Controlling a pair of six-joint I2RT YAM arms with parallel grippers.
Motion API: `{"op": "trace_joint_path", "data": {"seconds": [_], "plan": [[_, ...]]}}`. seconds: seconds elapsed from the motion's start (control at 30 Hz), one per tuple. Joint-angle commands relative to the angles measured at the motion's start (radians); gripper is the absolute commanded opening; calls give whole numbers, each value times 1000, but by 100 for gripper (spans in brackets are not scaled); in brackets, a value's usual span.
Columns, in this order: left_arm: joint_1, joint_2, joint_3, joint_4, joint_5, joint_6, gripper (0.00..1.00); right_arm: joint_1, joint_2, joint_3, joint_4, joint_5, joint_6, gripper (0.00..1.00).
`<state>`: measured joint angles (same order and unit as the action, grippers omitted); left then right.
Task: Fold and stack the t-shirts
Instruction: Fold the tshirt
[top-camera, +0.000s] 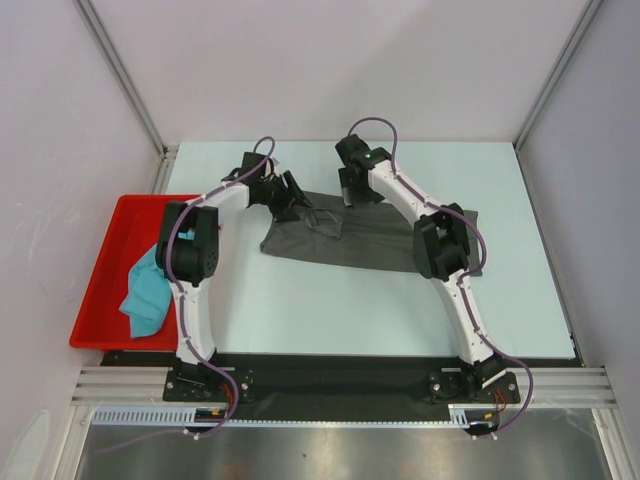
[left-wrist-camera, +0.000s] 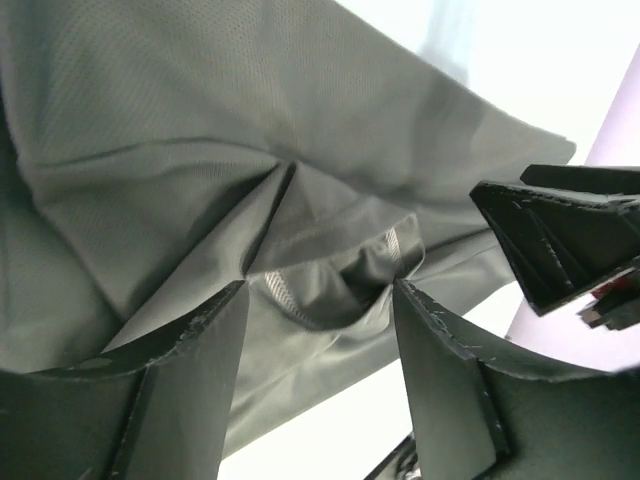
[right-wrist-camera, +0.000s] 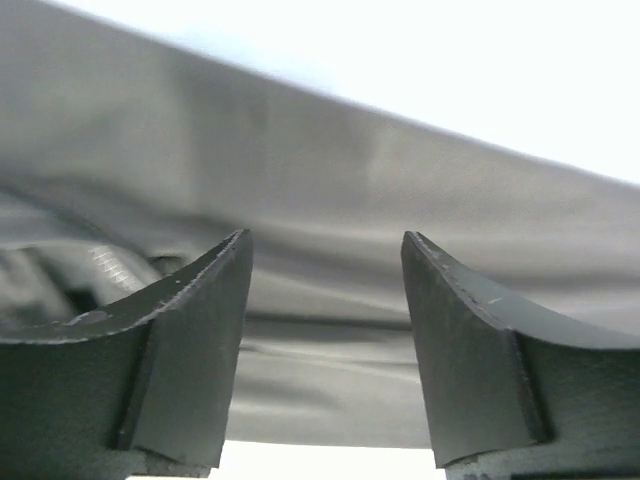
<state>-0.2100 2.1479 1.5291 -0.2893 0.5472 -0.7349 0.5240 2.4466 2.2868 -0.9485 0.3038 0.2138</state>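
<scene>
The dark grey t-shirt (top-camera: 350, 240) lies spread and wrinkled across the middle of the table. It fills the left wrist view (left-wrist-camera: 200, 150) and the right wrist view (right-wrist-camera: 330, 200). My left gripper (top-camera: 292, 200) is open at the shirt's far left edge, over the collar folds (left-wrist-camera: 330, 285). My right gripper (top-camera: 352, 192) is open at the shirt's far edge, just right of the left one. The other gripper's fingers (left-wrist-camera: 560, 235) show in the left wrist view. The teal t-shirt (top-camera: 148, 290) lies bunched in the red tray (top-camera: 120, 225) at the left.
The red tray stands at the table's left edge beside the left arm. Grey walls and metal posts enclose the table. A black strip and a metal rail run along the near edge.
</scene>
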Motion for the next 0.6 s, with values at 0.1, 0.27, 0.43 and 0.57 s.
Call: {"op": "trace_joint_path", "data": {"seconds": [0.1,0.27,0.43,0.57], "plan": [[-3,-95,83,-132,-87,207,59,39,-132,2,-6,-260,281,55],[-35,-17,226,-261,-139,322,50,39,-141,-72,39,-422,551,46],[-61,-6,230,-269,-153,333,49,28,-136,-102,111,-509,553,41],[-71,4,217,-244,-127,304,47,22,-113,-109,149,-551,561,25]]}}
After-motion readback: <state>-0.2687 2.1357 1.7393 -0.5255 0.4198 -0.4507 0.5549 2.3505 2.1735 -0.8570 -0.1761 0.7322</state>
